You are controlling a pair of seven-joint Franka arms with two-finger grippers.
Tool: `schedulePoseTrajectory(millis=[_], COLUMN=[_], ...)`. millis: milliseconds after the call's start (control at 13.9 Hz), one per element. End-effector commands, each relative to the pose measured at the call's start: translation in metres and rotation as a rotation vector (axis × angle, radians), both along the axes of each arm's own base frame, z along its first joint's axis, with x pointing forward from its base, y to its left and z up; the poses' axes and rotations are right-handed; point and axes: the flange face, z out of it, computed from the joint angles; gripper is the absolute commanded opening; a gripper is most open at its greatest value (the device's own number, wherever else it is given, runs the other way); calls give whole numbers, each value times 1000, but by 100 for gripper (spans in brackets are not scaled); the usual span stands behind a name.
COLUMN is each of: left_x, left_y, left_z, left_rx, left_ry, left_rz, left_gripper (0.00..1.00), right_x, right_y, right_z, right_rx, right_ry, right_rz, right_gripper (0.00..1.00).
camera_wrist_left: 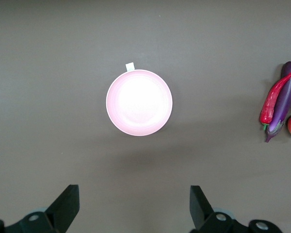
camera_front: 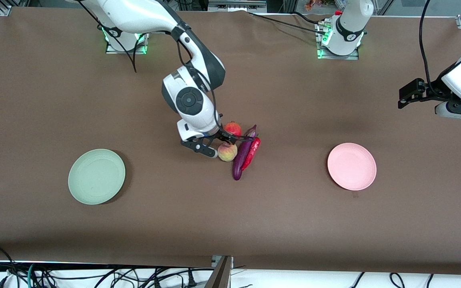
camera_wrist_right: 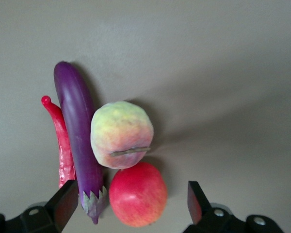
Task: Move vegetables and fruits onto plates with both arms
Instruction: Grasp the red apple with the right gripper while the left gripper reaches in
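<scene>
— Where do your right gripper's (camera_front: pixel 214 147) fingers stand?

— Spread wide and empty, low over the produce pile mid-table, still above the round red pomegranate (camera_wrist_right: pixel 137 193), with the yellowish-pink blushed peach (camera_front: pixel 227 152) touching it on the side nearer the front camera.

— And beside those?

— The long glossy purple eggplant (camera_front: pixel 243 155) (dark stem by the pomegranate), with the slim bright red chili pepper (camera_front: pixel 251 153) pressed against it.

— Your left gripper (camera_wrist_left: pixel 135 204)?

— Fingers apart too, waiting high over the round pale pink plate (camera_front: pixel 351 166). The round pale green plate (camera_front: pixel 96 176) sits bare toward the right arm's end.
</scene>
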Motion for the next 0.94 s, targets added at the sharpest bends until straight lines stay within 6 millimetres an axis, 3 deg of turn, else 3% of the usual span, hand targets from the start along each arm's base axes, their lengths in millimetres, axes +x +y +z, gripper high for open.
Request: schedulePoseTrajectory(millis=[0, 504, 864], left_x=[-2, -2, -3], left_y=[0, 2, 0], left_z=[8, 11, 11], left_rx=[28, 27, 26], left_ry=[-7, -15, -9], left_rz=[-10, -6, -9], left_gripper=[100, 100, 100], right_x=[-6, -30, -37], right_y=[16, 44, 47], right_z=[-13, -41, -58], right_rx=[12, 9, -60], right_ry=[-19, -25, -62], right_rz=[-21, -7, 85], right_gripper=[100, 100, 100])
